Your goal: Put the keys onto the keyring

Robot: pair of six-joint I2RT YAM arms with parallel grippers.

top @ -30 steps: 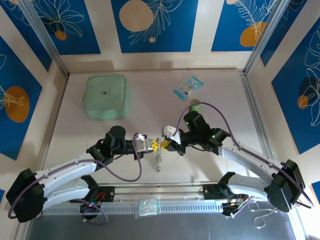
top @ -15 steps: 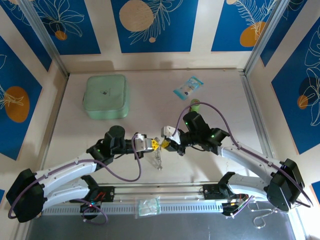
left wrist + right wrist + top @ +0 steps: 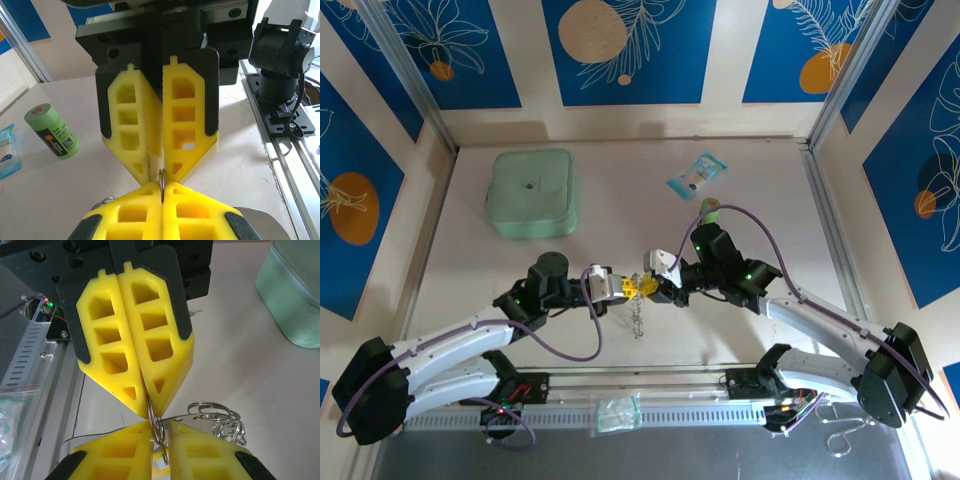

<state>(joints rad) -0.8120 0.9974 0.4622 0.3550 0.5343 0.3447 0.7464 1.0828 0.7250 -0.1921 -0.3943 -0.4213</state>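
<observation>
Two arms are bent inward over the middle of the smooth pale table (image 3: 470, 265), with the left gripper (image 3: 623, 289) and the right gripper (image 3: 651, 291) brought tip to tip. The left gripper's ribbed yellow plastic fingers (image 3: 145, 150) are pressed closed on the thin silvery wire of the keyring (image 3: 638, 322), while the right gripper's are still slightly apart, closing around it. Its shiny round loops are seen hanging toward the near edge.

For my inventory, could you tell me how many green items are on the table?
2: a mint-green pouch far left, a green cylinder right of centre. Others may be hidden.
</observation>
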